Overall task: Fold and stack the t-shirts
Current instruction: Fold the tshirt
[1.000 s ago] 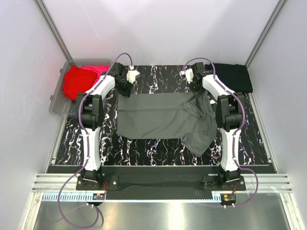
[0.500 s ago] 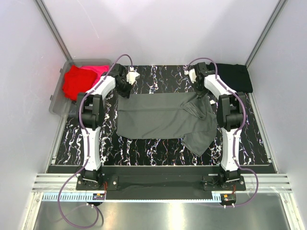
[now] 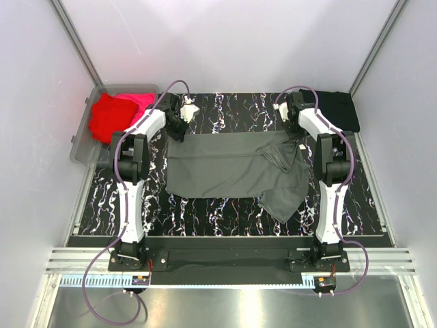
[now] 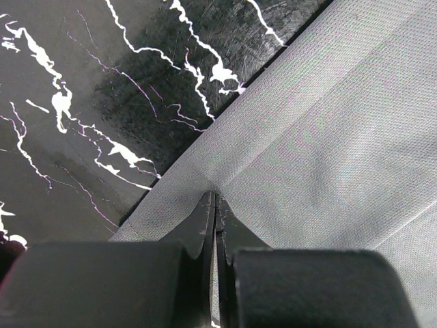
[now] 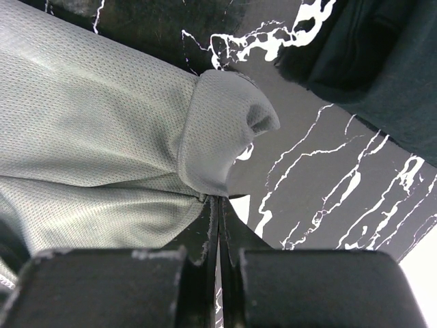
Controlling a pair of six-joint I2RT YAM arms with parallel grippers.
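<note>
The dark grey t-shirt [image 3: 225, 167] lies spread across the middle of the table [image 3: 225, 213]. The left hand [image 4: 214, 205] is pinched closed on its far left edge, and the right hand [image 5: 217, 203] is closed on a bunched fold at its far right corner, near the black t-shirt [image 5: 369, 55].

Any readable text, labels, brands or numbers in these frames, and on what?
None can be read. The dark grey t-shirt, the black t-shirt, the red t-shirt and the marbled table show no readable print, label or number in any view.
</note>
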